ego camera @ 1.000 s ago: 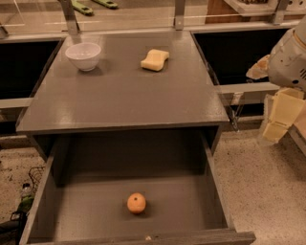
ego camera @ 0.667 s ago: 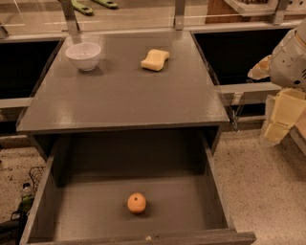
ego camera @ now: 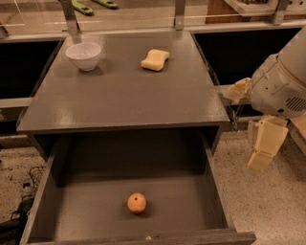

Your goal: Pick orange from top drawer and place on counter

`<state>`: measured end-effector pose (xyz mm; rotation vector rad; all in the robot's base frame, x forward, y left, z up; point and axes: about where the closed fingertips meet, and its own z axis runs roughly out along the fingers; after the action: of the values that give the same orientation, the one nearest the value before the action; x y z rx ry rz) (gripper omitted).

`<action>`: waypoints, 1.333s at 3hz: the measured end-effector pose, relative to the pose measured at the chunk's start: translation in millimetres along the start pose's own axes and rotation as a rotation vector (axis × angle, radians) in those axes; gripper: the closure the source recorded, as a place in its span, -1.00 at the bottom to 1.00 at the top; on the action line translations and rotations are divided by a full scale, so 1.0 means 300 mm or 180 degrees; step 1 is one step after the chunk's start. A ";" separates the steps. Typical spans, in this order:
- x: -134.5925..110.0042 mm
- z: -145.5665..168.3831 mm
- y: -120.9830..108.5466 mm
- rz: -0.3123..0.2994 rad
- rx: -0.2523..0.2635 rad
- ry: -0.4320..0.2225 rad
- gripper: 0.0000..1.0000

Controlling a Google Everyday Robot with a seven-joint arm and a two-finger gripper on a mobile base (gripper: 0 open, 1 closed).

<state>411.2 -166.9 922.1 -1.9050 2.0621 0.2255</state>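
Observation:
The orange (ego camera: pixel 136 203), small and round with a dark stem dot, lies on the bare bottom of the open top drawer (ego camera: pixel 215 191), near its front middle. The gray counter (ego camera: pixel 124 95) spreads above the drawer. My gripper (ego camera: pixel 264 146), cream-coloured, hangs from the white arm (ego camera: pixel 279 83) at the right, beside the counter's right edge and above the floor. It is well to the right of the orange and higher, and holds nothing.
A white bowl (ego camera: pixel 83 55) stands at the counter's back left. A pale yellow sponge (ego camera: pixel 155 59) lies at the back middle. Metal posts (ego camera: pixel 180 14) and a glass rail run behind the counter. Speckled floor (ego camera: pixel 267 206) lies right of the drawer.
The arm and gripper have moved down and a little to the left, toward the drawer's right side. The orange, bowl and sponge have not moved.

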 end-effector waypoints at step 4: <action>-0.037 0.344 0.070 -0.0140 -0.0320 -0.0163 -1.00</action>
<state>404.2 -120.2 827.2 -1.9790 2.0087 0.3700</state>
